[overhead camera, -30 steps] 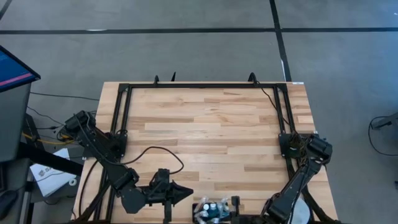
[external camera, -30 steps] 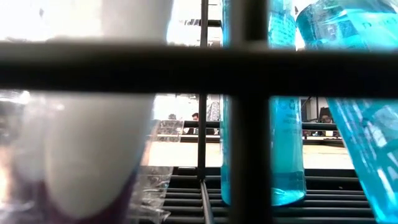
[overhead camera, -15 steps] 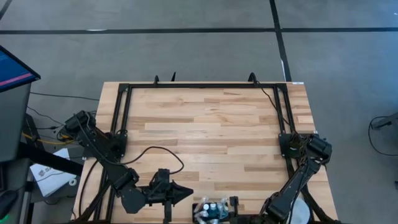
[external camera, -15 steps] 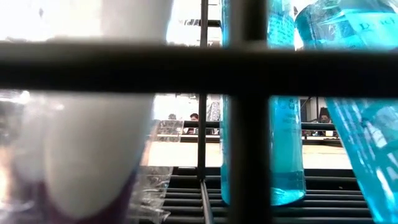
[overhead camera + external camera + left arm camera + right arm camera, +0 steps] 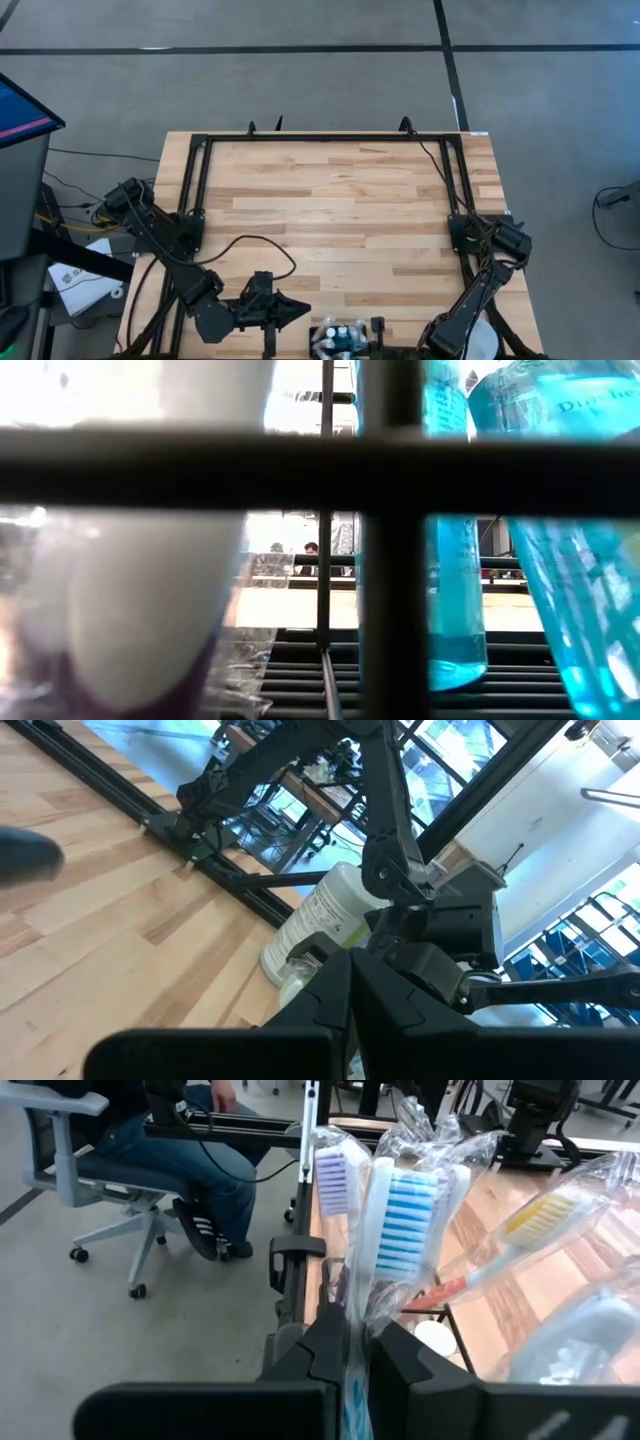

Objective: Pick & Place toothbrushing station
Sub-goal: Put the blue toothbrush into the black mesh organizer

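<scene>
Right gripper [image 5: 348, 1345]: fingers nearly together around a wrapped, blue-bristled toothbrush [image 5: 405, 1230], at the table's near edge, 6 o'clock. Toothbrushing station [image 5: 345, 338]: directly below and touching, holding bagged brushes, long axis apparently left to right. Left gripper [image 5: 300, 311]: fingers together, empty, just beside the station at its 10 o'clock. Right arm judged nearer.

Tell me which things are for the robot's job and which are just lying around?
For the job:
toothbrushing station
wrapped toothbrushes standing in it
right hand, at the station

Just around:
white bottle
office chair
left hand, waiting beside the station
</scene>
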{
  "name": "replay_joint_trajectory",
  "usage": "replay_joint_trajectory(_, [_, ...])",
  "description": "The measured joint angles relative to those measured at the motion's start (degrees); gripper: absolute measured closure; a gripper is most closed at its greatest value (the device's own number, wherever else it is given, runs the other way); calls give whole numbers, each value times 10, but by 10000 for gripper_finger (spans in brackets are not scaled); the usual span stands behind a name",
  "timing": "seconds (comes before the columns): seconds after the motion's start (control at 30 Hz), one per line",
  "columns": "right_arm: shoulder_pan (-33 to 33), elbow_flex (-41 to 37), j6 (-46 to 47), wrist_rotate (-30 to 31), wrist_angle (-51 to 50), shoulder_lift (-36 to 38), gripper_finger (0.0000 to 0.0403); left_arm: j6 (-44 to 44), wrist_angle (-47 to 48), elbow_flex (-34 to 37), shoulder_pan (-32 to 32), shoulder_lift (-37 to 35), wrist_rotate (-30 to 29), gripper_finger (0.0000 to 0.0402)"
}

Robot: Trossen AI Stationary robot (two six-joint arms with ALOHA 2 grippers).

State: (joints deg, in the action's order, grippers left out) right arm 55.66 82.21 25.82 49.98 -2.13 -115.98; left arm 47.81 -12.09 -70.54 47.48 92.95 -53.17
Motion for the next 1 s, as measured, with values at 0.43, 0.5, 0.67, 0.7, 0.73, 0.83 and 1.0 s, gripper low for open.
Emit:
replay_joint_trajectory(0.43, [0, 0, -8, -1, 19, -21, 386, 0, 0, 0, 0, 0, 0, 401])
replay_joint_trajectory(0.5, [-2, 0, -7, -2, 23, -21, 386, 0, -1, 0, 0, 0, 0, 401])
replay_joint_trajectory(0.67, [-2, 0, -9, -2, 26, -21, 386, 0, -3, 0, 0, 0, 0, 401])
replay_joint_trajectory(0.7, [-2, 0, -9, -2, 26, -21, 386, 0, -4, 0, 0, 0, 0, 401])
replay_joint_trajectory(0.73, [-2, 0, -10, -2, 26, -21, 385, 0, -4, 0, 0, 0, 0, 401])
replay_joint_trajectory(0.83, [-2, 0, -21, 8, 32, -21, 385, 0, -4, 0, 0, 0, 0, 401])
replay_joint_trajectory(1.0, [-2, 0, -38, 11, 52, -21, 386, 0, -4, 0, 0, 0, 0, 401])
